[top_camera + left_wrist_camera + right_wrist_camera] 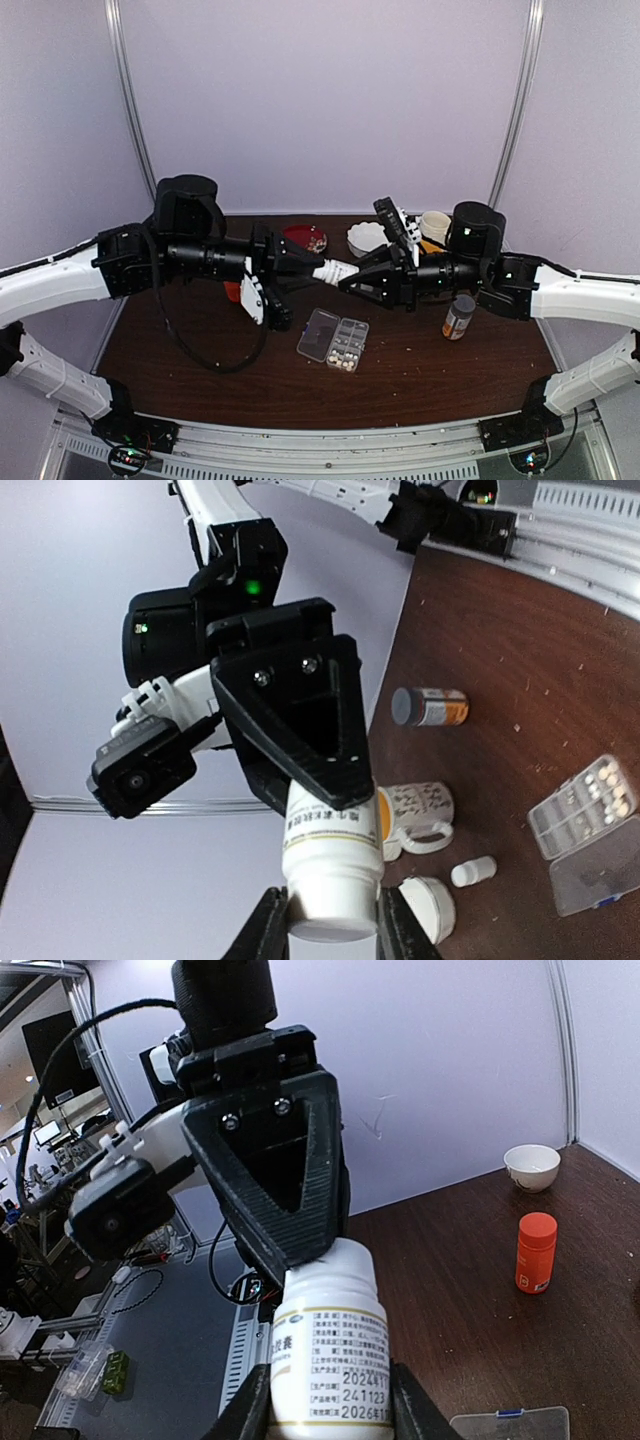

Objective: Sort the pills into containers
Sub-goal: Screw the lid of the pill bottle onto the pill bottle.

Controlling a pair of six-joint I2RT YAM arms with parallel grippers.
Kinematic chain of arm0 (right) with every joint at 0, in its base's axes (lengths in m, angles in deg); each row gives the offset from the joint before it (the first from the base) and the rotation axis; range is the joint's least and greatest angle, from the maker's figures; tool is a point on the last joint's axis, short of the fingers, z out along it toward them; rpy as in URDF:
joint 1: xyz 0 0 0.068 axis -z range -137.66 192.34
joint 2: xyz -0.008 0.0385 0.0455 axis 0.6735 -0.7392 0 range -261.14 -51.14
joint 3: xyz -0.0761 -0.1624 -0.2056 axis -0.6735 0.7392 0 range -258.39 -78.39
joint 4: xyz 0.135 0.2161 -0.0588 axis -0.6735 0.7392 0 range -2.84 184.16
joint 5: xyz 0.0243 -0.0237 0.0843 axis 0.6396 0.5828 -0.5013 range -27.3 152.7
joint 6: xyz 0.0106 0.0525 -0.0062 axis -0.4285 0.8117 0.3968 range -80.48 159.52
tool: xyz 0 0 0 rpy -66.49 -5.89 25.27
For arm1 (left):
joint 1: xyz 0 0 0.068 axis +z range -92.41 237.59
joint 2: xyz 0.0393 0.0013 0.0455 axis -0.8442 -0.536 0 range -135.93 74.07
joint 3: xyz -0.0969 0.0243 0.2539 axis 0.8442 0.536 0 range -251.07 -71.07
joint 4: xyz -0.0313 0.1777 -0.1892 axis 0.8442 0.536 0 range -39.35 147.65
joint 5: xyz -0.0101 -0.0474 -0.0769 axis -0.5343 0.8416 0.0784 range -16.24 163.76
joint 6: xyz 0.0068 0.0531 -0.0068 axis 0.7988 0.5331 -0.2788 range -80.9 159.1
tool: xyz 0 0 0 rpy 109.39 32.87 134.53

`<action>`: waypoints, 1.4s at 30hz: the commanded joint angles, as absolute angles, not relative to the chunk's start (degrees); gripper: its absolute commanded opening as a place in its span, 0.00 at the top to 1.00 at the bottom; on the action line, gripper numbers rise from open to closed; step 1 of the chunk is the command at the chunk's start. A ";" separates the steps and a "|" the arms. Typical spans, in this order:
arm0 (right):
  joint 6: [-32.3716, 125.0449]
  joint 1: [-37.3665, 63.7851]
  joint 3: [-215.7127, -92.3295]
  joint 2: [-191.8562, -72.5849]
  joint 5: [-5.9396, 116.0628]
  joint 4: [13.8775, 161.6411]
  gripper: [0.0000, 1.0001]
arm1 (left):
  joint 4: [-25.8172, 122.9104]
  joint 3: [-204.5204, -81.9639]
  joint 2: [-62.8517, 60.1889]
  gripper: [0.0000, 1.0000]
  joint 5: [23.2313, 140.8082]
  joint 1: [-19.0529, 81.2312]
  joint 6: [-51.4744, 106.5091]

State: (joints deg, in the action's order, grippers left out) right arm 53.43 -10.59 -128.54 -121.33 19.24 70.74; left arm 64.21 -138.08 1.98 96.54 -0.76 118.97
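A white pill bottle (336, 271) hangs in the air above the table, held between both arms. My left gripper (332, 927) is shut on its cap end (330, 905). My right gripper (330, 1418) is shut on its labelled body (330, 1365). In the top view the left gripper (318, 268) and the right gripper (354, 276) meet nose to nose. Below them lies the clear pill box (322, 334) with its lid open, also in the left wrist view (590, 880). Small whitish pills (346, 352) sit in some of its containers (588, 802).
An orange bottle with a grey cap (459, 316) stands at the right. A red plate (305, 237), a white bowl (366, 238) and a mug (434, 226) stand at the back. An orange-capped bottle (536, 1252) stands on the left side. A small white bottle (473, 870) stands near the mug.
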 commanded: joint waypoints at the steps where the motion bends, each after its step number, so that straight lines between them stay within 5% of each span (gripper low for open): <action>1: 54.35 -11.15 -131.77 -119.00 15.86 59.90 1.00 | 59.64 -131.49 1.63 0.88 74.01 -2.03 136.98; 3: 52.42 -11.15 -131.23 -118.18 17.98 61.63 1.00 | 54.31 -128.96 2.67 0.77 72.69 -2.33 137.29; 5: 50.51 -10.89 -131.10 -117.39 19.82 64.18 1.00 | 53.09 -128.49 4.42 0.55 76.34 -1.50 132.15; 6: 49.34 -10.66 -131.37 -117.14 20.37 65.93 1.00 | 54.61 -128.79 5.42 0.17 78.61 -0.68 128.87; 7: 48.32 -10.47 -131.58 -116.82 20.95 67.87 1.00 | 55.87 -128.97 6.15 0.04 80.86 0.27 125.32; 13: 41.58 -9.56 -132.15 -115.36 23.62 77.35 1.00 | 47.95 -122.45 11.94 0.02 87.08 1.87 107.96; 18: 35.88 -9.52 -132.60 -115.29 25.13 79.93 1.00 | 35.21 -119.25 15.09 0.02 87.30 1.83 76.55; 23: 26.14 -9.52 -134.27 -116.06 25.76 84.62 1.00 | 49.25 -131.29 12.47 0.02 87.32 1.80 44.25; 33: 14.87 -11.55 -132.36 -115.43 28.91 81.44 1.00 | 55.30 -134.79 5.25 0.03 109.69 2.00 33.55; 42: 12.47 -13.48 -135.27 -117.06 31.12 83.69 1.00 | 58.07 -136.81 2.85 0.10 108.68 1.97 35.13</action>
